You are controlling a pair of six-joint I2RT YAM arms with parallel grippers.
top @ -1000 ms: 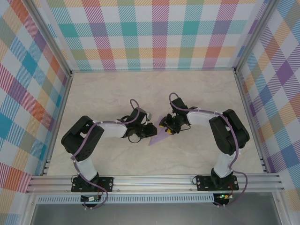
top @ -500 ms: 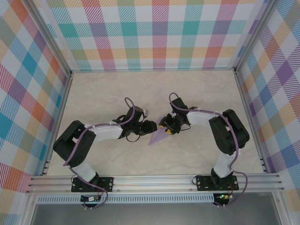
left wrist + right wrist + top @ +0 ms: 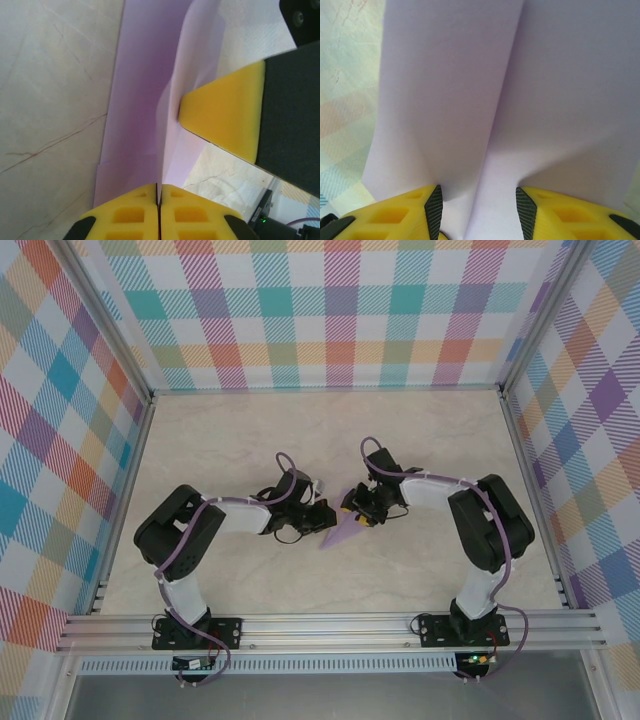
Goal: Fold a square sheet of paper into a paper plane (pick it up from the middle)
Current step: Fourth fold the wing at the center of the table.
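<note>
The square sheet of paper is folded into a pale lavender paper plane (image 3: 341, 533), narrow and pointed, lying mid-table between the two arms. My left gripper (image 3: 322, 519) is shut on the plane's upright centre fold (image 3: 159, 165), and the thin paper edge runs between its yellow fingertips (image 3: 135, 210). A wing (image 3: 140, 90) spreads to the left of the fold. My right gripper (image 3: 358, 514) is open at the plane's far end; one of its yellow fingers (image 3: 225, 120) touches the paper. In the right wrist view the lavender paper (image 3: 485, 100) spans the gap between the open gripper (image 3: 478, 212).
The marbled tabletop (image 3: 250, 440) stretches behind and to both sides of the arms. Checked walls (image 3: 330, 310) close in the back and sides, and an aluminium rail (image 3: 330, 625) runs along the near edge by the arm bases.
The left arm's elbow dropped outward half a second ago and has come back up; its gripper has stayed at the plane. The plane and the right arm have hardly moved.
</note>
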